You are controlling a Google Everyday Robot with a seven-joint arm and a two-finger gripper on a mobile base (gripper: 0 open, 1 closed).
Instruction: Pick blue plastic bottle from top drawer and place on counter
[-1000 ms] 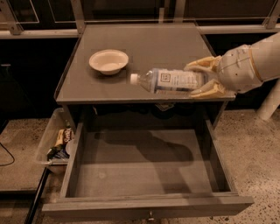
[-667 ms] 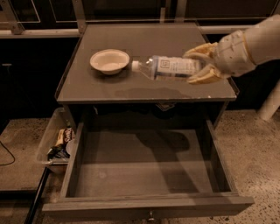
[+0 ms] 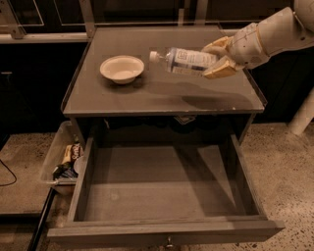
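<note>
The gripper point(image 3: 211, 61) is hovering over the counter point(image 3: 162, 95), toward its 2 o'clock corner. The fingers point(image 3: 219, 72) are clamping the base end of the blue plastic bottle point(image 3: 184, 59), one above and one below. The bottle is hanging horizontally, clear of the surface, with its cap pointing to 9 o'clock toward the white bowl point(image 3: 122, 68). The top drawer point(image 3: 157, 196) is standing open at 6 o'clock.

Speckled terrazzo floor point(image 3: 289, 162); dark panelled wall point(image 3: 147, 12) behind; white post point(image 3: 301, 115) at right; clear bin point(image 3: 56, 152) at left. End effector point(image 3: 213, 61) above the tabletop's point(image 3: 162, 100) right side.
</note>
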